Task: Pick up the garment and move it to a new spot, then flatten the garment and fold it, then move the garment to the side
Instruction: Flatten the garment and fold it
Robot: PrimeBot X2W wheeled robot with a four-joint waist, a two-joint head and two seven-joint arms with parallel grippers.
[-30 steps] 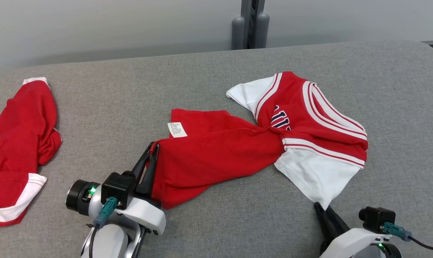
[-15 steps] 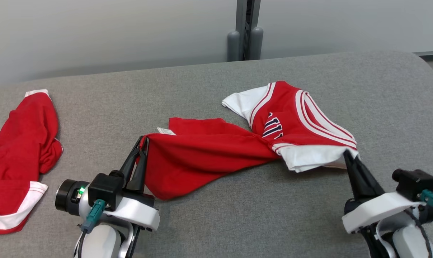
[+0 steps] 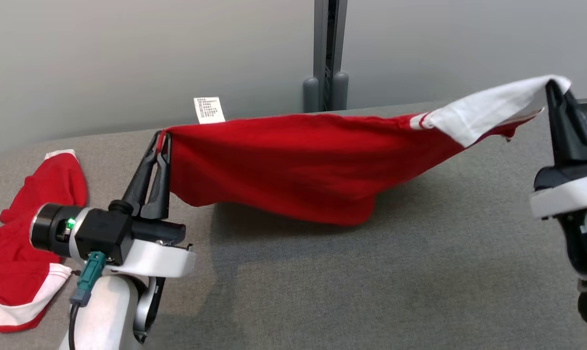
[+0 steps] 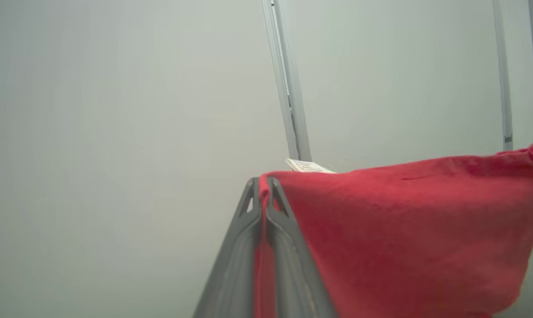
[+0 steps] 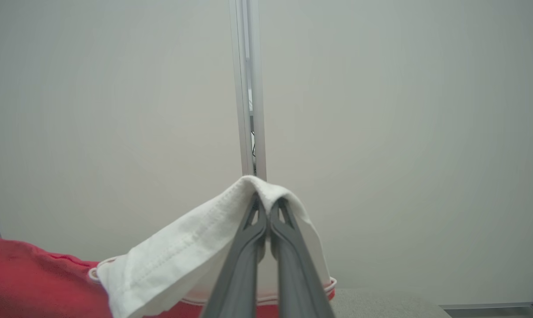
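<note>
Red knit garment (image 3: 298, 170) hangs slack btwn our arms, over the grey tabletop (image 3: 371, 282). Fingers of left gripper (image 3: 162, 138) clamped on red hem corner, right gripper (image 3: 552, 90) fingers clamped on white sleeve. Soft, light, floppy: we'd grab hems/corners so it spreads flat.

You have a wide surface covered in grey woven fabric (image 3: 351, 291) across the lower two thirds of the head view, its far edge running along the pale wall (image 3: 128, 58). At the lower left of the frame, a crumpled red cloth garment with white trim (image 3: 26, 233) lies directly on it. The red shirt with a white sleeve (image 3: 298, 170) sags low at centre; you cannot tell whether its lowest fold touches the grey fabric.
</note>
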